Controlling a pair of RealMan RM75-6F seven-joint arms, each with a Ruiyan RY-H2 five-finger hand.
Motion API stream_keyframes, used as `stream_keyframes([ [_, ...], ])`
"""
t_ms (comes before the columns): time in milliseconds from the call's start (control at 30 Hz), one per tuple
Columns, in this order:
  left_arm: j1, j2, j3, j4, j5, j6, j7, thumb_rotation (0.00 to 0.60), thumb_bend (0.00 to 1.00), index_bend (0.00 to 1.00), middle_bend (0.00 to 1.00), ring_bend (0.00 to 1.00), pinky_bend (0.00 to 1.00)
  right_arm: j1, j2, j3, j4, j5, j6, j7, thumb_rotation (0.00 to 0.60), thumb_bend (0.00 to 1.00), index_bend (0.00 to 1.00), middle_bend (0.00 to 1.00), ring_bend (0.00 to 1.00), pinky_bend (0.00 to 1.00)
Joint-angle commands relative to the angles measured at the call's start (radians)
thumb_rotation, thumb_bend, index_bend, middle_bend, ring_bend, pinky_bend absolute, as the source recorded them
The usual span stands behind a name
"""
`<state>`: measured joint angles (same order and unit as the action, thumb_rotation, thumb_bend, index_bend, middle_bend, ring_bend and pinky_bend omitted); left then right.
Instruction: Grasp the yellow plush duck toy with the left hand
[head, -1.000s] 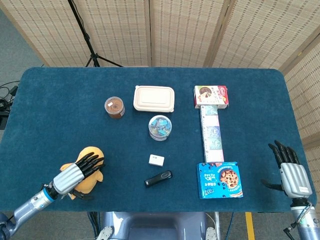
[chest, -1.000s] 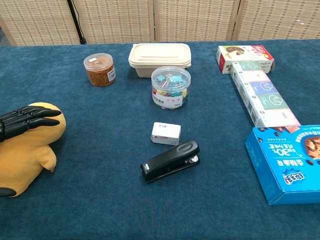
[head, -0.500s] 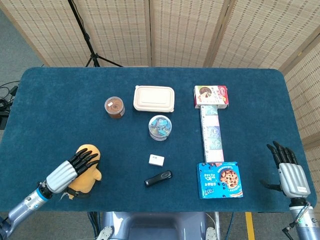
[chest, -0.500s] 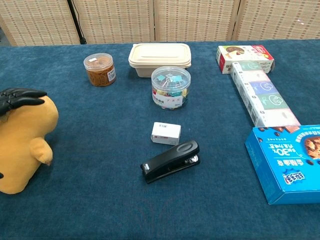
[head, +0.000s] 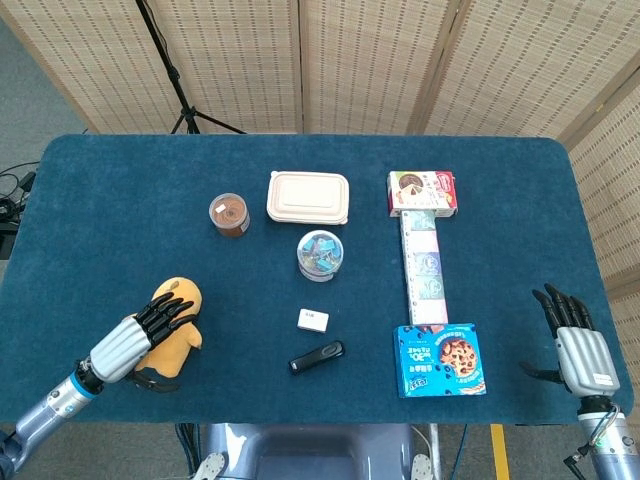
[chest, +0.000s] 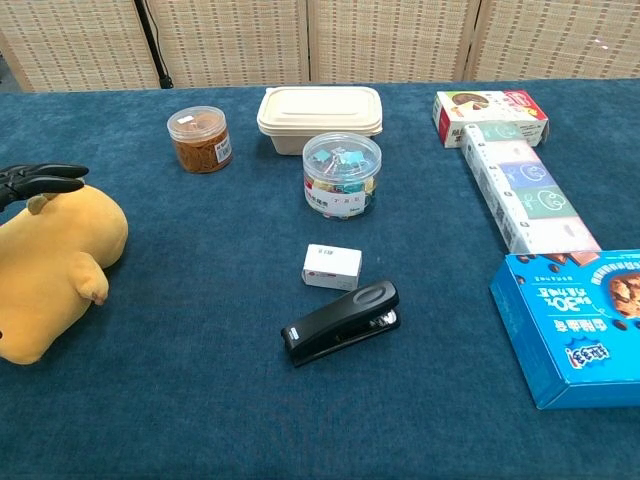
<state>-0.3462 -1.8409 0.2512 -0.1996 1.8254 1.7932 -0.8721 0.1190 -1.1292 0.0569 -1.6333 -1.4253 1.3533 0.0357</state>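
Head view has the left hand (head: 135, 338) down at the near left corner of the table (head: 100, 200), lying over the yellow plush duck (head: 172, 322), its black fingers (head: 167, 311) draped across the top of the toy's head and a dark thumb tip poking out under the body, but it is open and not gripping the duck. The duck sits near the front left edge, well apart from everything else. In the chest view only the fingertips show, resting on the duck's head at the left border. The right hand (head: 578, 340) is at the far right edge, fingers spread and pointing up, holding nothing. As for writing: the blue cookie box (chest: 580, 325) has chocolate chip cookies pictured and white lettering I can't really make out. The long white box (chest: 520, 190) has pastel panels with little faces, and a red and white cake box (chest: 490, 112) touches its far end. Also there: a black stapler (chest: 340, 322), a small white box (chest: 332, 266) with a tiny red label just behind it, a clear tub of colourful clips (chest: 342, 171), a beige lidded container (chest: 320, 115) and a small jar of brown stuff (chest: 200, 139).
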Motion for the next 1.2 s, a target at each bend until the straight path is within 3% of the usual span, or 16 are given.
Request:
stream_keyframes([
  [33, -0.008, -0.01, -0.002, 0.013, -0.008, -0.059, -0.001, 0.221, 0.0, 0.0, 0.0, 0.0, 0.0, 0.0, 0.001, 0.001, -0.001, 0.002, -0.002, 0.003, 0.6, 0.0, 0.0, 0.0, 0.0, 0.0],
  [267, -0.011, -0.025, 0.042, 0.031, 0.03, -0.123, 0.041, 0.222, 0.0, 0.0, 0.0, 0.0, 0.0, 0.002, 0.003, 0.003, 0.0, 0.009, -0.008, 0.006, 0.6, 0.0, 0.0, 0.0, 0.0, 0.0],
  [600, 0.029, 0.009, 0.111, 0.047, 0.096, -0.059, 0.09, 0.221, 0.0, 0.0, 0.0, 0.0, 0.0, 0.003, 0.005, 0.002, -0.001, 0.01, -0.011, 0.009, 0.6, 0.0, 0.0, 0.0, 0.0, 0.0],
  [833, 0.049, 0.017, 0.126, 0.048, 0.113, 0.022, 0.094, 0.222, 0.0, 0.0, 0.0, 0.0, 0.0, 0.006, 0.001, 0.0, -0.002, 0.012, -0.018, 0.0, 0.6, 0.0, 0.0, 0.0, 0.0, 0.0],
  [1200, 0.055, 0.02, 0.15, 0.049, 0.138, 0.054, 0.114, 0.223, 0.0, 0.0, 0.0, 0.0, 0.0, 0.006, 0.001, 0.0, -0.003, 0.019, -0.02, -0.006, 0.6, 0.0, 0.0, 0.0, 0.0, 0.0],
])
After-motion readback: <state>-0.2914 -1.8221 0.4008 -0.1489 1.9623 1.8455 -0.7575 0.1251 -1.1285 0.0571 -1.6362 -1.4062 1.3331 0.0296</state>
